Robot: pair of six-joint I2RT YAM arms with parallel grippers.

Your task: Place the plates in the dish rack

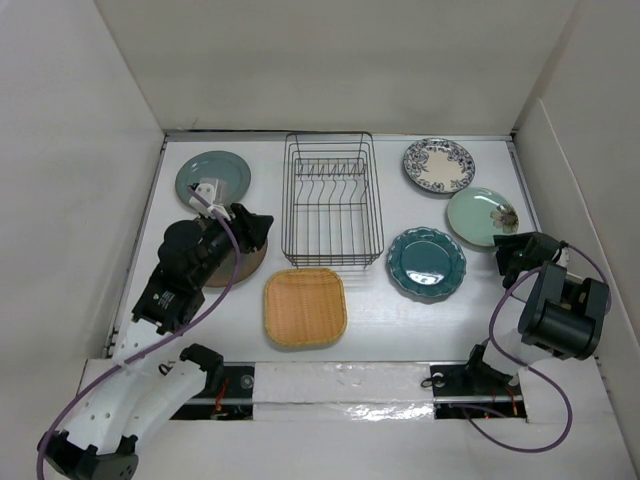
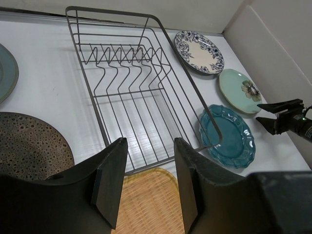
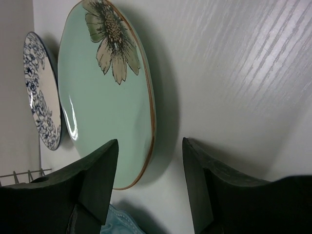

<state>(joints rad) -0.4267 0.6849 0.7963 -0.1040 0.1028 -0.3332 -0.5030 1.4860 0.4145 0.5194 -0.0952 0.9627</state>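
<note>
1. Reaching toward the pale mint plate (image 3: 97,92), the right gripper (image 3: 149,141) has its fingers parted to a middling width and holds nothing. The plate's near rim sits just ahead of the gap, a little toward the finger on the plate's face side.
2. That rim is what the coming move turns on. The plate lies flat on the table (image 1: 370,330). The wrist appears rolled so that one finger would pass over the face and the other toward the table, though the close view makes this hard to confirm.
3. From above, this plate (image 1: 482,216) is near the table's right edge. The right gripper (image 1: 508,250) is just beside it on the near side, so the right arm is clearly the closer one.
4. The dish rack (image 1: 330,200) stands empty in the middle, to the robot's left of the mint plate. The dark teal plate (image 1: 427,263) lies on the table near that path.
5. The left gripper (image 2: 149,146) is also parted and empty. It hangs just past the brown plate (image 2: 29,146), aimed across the rack.
6. All five plates are on the table, so I judge loading has not yet begun.
</note>
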